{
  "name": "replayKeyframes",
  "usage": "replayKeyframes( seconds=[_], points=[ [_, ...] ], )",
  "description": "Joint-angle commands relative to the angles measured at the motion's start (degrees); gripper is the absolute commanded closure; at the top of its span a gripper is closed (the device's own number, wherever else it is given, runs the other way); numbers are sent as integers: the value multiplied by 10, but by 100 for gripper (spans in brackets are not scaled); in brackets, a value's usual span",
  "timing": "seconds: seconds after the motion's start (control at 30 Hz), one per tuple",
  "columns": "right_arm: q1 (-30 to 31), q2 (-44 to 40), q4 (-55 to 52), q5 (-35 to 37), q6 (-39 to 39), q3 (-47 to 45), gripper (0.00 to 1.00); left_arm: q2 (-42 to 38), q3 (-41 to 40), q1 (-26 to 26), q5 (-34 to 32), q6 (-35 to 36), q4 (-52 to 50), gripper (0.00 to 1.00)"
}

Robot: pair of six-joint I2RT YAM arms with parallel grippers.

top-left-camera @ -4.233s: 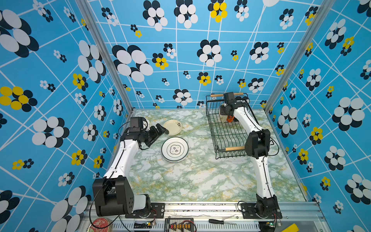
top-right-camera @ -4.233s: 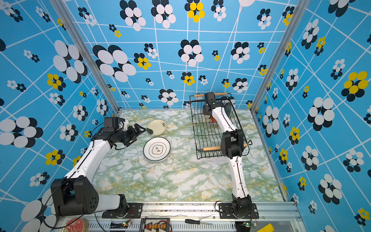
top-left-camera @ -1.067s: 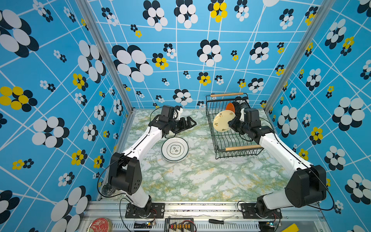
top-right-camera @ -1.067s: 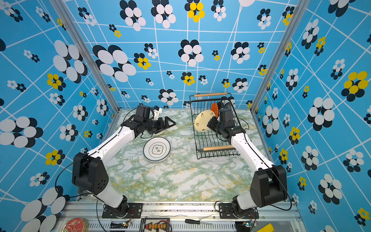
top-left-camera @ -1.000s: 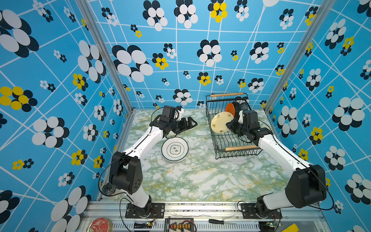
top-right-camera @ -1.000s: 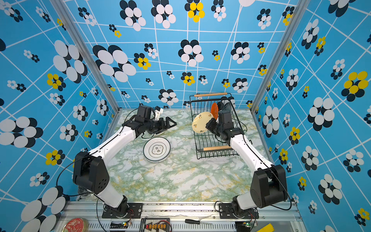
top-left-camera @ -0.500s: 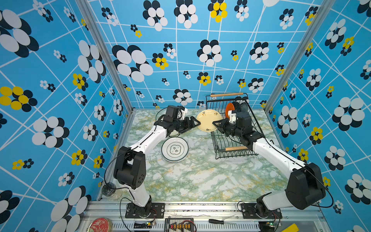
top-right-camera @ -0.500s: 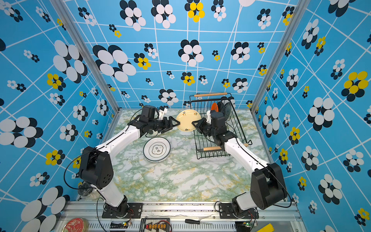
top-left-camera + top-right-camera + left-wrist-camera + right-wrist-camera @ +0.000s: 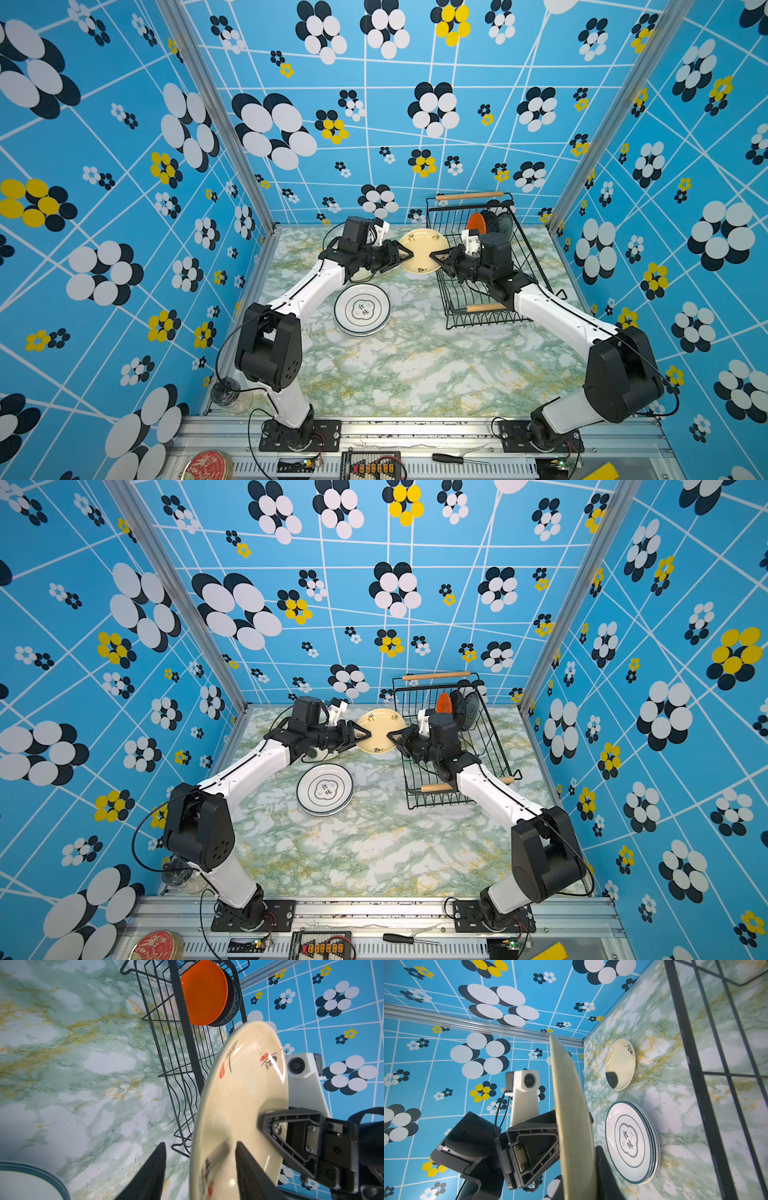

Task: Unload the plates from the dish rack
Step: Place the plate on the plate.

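1. Both top views look down from high above the front rail (image 9: 415,426) toward the back wall (image 9: 374,124), far off, taking in the whole table (image 9: 415,374) and dish rack (image 9: 469,195).
2. The left wrist camera (image 9: 527,1081) sits close against the cream plate (image 9: 245,1095), facing the dish rack.
3. The right wrist camera (image 9: 299,1066) faces it, seeing the same plate edge-on.
4. All four views share that plate.

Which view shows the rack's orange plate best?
Left wrist view: the orange plate shows most of its face, close. In both top views the plate is small and partly hidden. Right wrist view misses it.
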Motion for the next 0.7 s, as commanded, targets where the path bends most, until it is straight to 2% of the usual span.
replayKeyframes(
  seconds=[0.0, 0.3, 0.43, 0.67],
  points=[
    [7, 14, 33, -18, 3, 9, 82, -1, 8, -2, 12, 6, 1, 55],
    [17, 32, 17, -21, 0, 30, 79, 2, 7, 4, 24, 10, 1, 79],
    [19, 36, 7, -23, -6, 39, 77, 0, 7, 5, 26, 9, -2, 85],
    [20, 45, -15, -18, -22, 58, 58, -7, 4, 11, 19, 17, -20, 93]
  ],
)
